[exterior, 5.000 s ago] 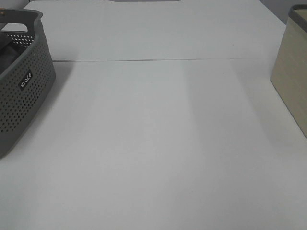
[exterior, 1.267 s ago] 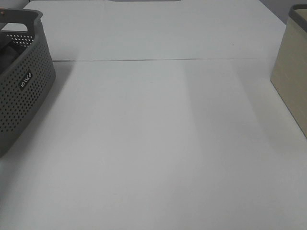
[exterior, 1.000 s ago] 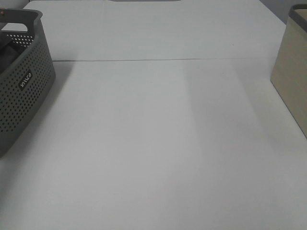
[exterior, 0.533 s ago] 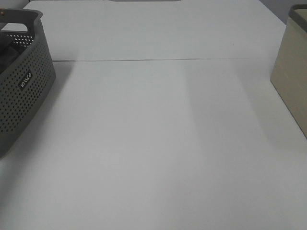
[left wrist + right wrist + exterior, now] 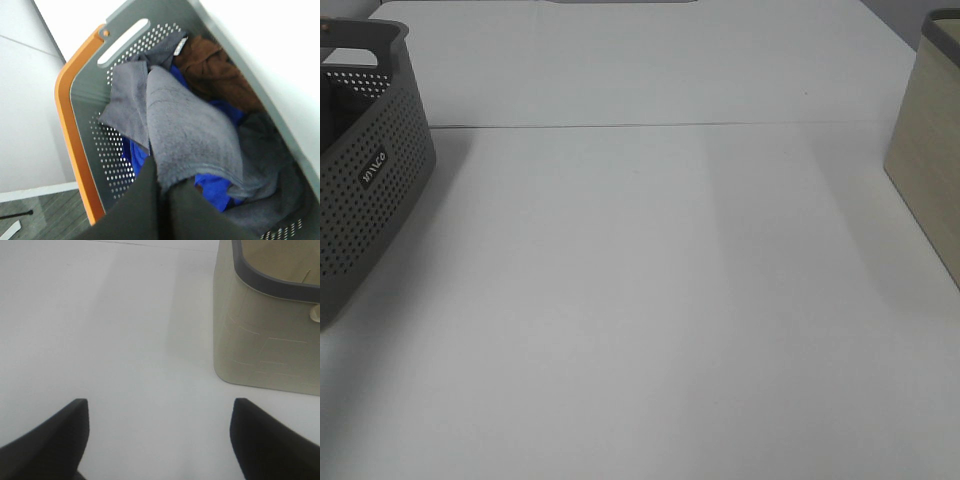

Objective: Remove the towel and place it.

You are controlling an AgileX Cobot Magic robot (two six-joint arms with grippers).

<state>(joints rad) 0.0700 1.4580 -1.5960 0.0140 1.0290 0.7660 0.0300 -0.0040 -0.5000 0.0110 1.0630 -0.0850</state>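
Note:
The dark grey towel (image 5: 190, 130) lies bunched in a grey perforated basket (image 5: 100, 150) with an orange rim, over a blue cloth (image 5: 215, 182). My left gripper (image 5: 165, 182) is shut, pinching a fold of the towel between its dark fingers (image 5: 145, 205). A small white tag (image 5: 180, 46) shows on grey cloth by the basket's far wall. In the exterior high view only the basket (image 5: 370, 180) shows at the left edge; the towel and both grippers are out of sight there. My right gripper (image 5: 160, 440) is open and empty above the white table.
A brown cloth (image 5: 215, 75) and more grey cloth (image 5: 265, 150) also lie in the basket. A beige bin (image 5: 930, 170) with a dark rim stands at the table's right edge and shows near my right gripper (image 5: 260, 340). A seam (image 5: 640, 125) crosses the white table.
In the exterior high view, a dark shape inside the basket at the left edge has changed its outline. The basket, the bin and the table have not moved.

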